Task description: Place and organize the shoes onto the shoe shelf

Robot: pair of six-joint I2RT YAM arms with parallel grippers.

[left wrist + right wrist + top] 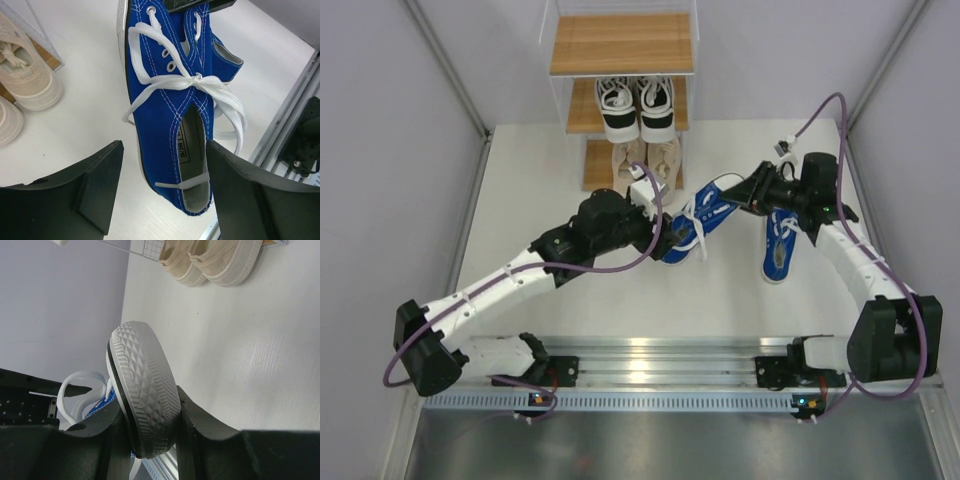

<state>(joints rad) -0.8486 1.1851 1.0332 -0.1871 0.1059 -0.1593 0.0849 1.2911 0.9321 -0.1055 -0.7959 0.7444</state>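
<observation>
A blue shoe (705,212) with white laces hangs tilted above the table between both arms. My right gripper (745,192) is shut on its toe; the grey sole (142,375) sits pinched between the fingers of that gripper (150,405). My left gripper (165,150) is open, its fingers either side of the heel of the blue shoe (160,100), apart from it. A second blue shoe (780,248) lies on the table by the right arm. On the shoe shelf (620,45), the black-and-white pair (635,105) fills the middle board and the beige pair (645,158) the lowest.
The shelf's top board is bare. The beige pair (27,80) lies just beyond my left gripper. A metal rail (650,350) runs along the near table edge, and white walls close in both sides.
</observation>
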